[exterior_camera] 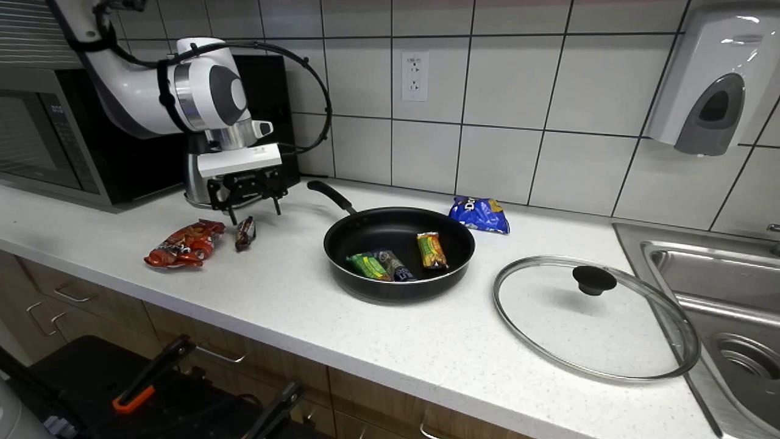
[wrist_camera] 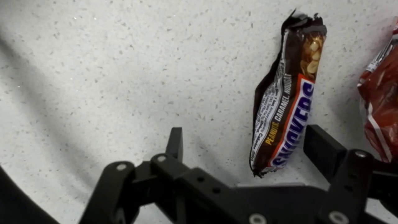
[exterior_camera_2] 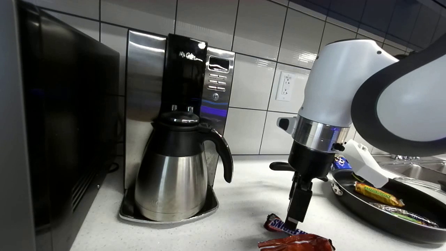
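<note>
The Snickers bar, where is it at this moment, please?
In the wrist view, the Snickers bar lies on the counter right of centre, just left of the red bag.

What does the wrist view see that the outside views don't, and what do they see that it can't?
Only the wrist view: the candy bar close enough to read "peanuts, caramel, nougat" on its wrapper.
Only the outside views, both of them: the frying pan, the blue bag and the wall socket.
All share: that candy bar, the red bag, the open gripper and the white counter.
</note>
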`<action>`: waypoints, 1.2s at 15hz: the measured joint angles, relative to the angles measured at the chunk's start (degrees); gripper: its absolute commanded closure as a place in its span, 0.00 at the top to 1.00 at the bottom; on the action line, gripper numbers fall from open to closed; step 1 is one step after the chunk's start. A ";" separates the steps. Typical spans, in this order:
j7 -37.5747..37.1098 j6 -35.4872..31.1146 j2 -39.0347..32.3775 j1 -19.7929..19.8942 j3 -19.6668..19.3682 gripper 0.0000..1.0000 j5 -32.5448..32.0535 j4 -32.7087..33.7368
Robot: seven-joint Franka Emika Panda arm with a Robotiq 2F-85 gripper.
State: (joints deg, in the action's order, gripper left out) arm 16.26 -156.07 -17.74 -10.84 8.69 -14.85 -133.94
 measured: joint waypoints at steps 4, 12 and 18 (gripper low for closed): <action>-0.06 0.05 -0.01 -0.35 1.33 1.00 0.45 0.34; -0.74 2.46 -0.75 -0.83 1.76 1.00 0.83 0.35; -1.41 4.22 -0.75 -0.83 1.41 1.00 0.83 0.36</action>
State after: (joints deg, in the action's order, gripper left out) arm 14.86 -151.84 -18.49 -11.66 10.11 -14.02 -133.58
